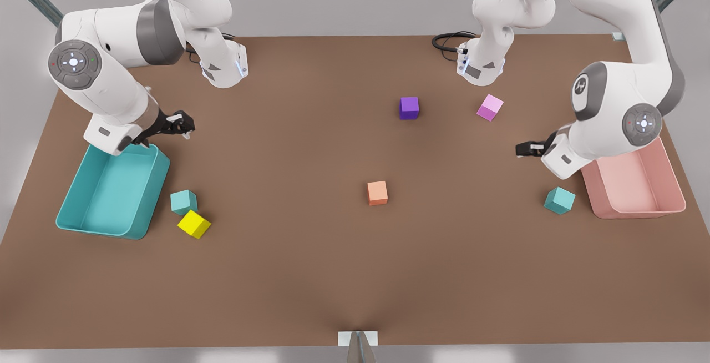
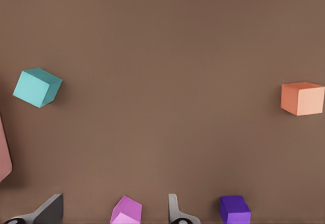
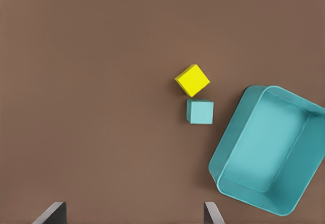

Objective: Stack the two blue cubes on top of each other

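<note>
On the table (image 1: pixel 310 274) the two blue cubes lie well apart: one (image 1: pixel 183 201) sits at the front view's left, just beside the teal bin (image 1: pixel 83 218) and touching or nearly touching a yellow cube (image 1: pixel 193 223); the other (image 1: pixel 559 200) sits at the front view's right, near the pink bin (image 1: pixel 674 205).

The wrist views settle which arm is which. The right claw (image 1: pixel 180 124) hangs above the teal bin's far corner at the front view's left, jaws wide and empty; its camera looks down on the near blue cube (image 3: pixel 200 111) with the yellow cube (image 3: pixel 192 80) hard against it. The left claw (image 1: pixel 527 148) hovers beside the pink bin at the front view's right, also spread and empty, with the other blue cube (image 2: pixel 37 87) close by.

Each cube lies toward the camera side of its nearer claw, so either arm could start. The left arm's cube stands free, likely the easier pick; the yellow neighbour crowds the right one.
</note>
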